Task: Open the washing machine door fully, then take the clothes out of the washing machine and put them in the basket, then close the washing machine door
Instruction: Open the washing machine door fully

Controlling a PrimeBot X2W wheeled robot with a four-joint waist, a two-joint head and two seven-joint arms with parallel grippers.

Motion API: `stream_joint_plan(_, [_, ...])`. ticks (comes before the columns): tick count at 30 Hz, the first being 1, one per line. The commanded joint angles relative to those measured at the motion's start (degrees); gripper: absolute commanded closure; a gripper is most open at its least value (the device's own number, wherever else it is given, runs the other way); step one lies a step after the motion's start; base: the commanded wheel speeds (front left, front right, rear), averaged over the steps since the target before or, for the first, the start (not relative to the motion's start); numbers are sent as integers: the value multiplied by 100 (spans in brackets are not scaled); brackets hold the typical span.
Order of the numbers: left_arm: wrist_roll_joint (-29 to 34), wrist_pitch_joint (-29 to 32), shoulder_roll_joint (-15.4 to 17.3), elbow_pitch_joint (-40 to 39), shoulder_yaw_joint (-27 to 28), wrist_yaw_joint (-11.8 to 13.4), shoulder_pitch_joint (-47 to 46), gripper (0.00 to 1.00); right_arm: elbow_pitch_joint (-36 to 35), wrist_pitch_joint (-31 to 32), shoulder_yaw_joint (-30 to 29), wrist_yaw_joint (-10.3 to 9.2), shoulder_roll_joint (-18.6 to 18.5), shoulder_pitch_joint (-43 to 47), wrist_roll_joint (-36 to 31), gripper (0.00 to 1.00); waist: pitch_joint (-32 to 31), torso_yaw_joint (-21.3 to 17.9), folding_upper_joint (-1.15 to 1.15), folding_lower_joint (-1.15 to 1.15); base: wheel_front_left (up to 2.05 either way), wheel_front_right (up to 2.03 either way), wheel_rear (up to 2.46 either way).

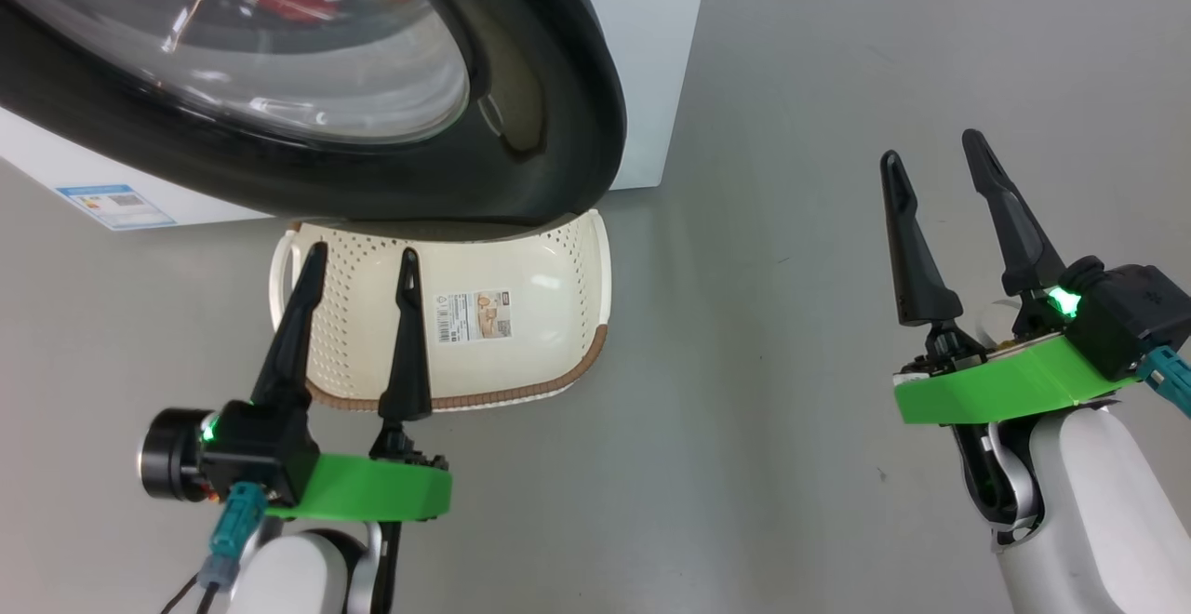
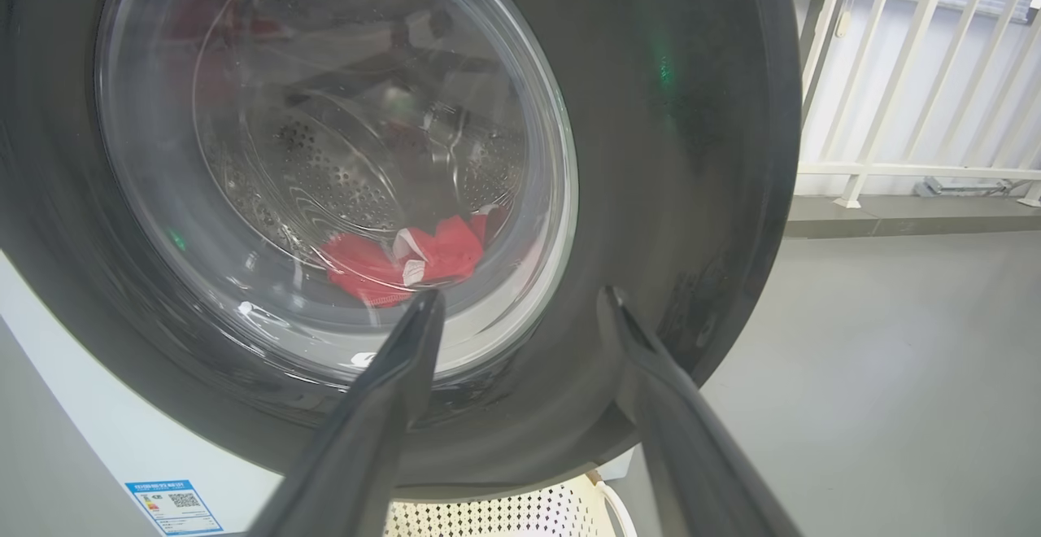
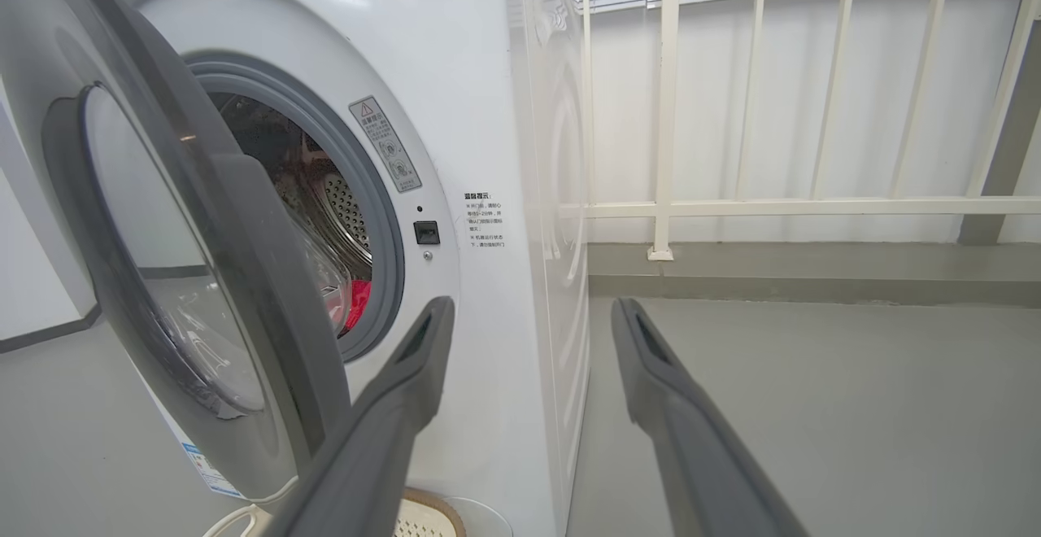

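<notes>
Left claw (image 1: 363, 251), spread, faces the washing machine door (image 1: 568, 121) nearby.

Bright, even, diffuse light fills every view, and shadows on the floor (image 1: 791, 335) are faint. White glare streaks the door (image 1: 307, 74) glass at the head view's upper left. In the left wrist view its glossy rim mirrors a green glow, and the left end effector (image 2: 520, 297) blurs toward the bottom edge.

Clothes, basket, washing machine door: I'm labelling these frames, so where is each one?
the clothes (image 2: 362, 267), left wrist view, red fabric seen through the glass.
the basket (image 1: 549, 316), head view, bare cream inner wall.
the washing machine door (image 1: 579, 116), head view, glossy black rim.
</notes>
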Motion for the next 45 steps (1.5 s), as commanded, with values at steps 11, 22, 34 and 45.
stream_joint_plan(11, [44,-28,84,-219,125,-1,18,0,83,-35,596,2,-79,-240,533,100,103,53,0,0,0,0,0])
stream_joint_plan(22, [80,-28,84,-367,57,34,-61,0,849,75,1255,2,-358,-1107,3492,100,275,214,0,0,0,0,0])
stream_joint_plan(34, [-12,-28,84,-482,-134,147,-188,0,829,1801,1572,2,-753,-2410,6869,100,660,537,0,0,0,0,0])
stream_joint_plan(45, [-181,-28,84,-374,-381,231,-433,0,1505,4451,1166,2,-646,-3355,9060,100,893,826,0,0,0,0,0])
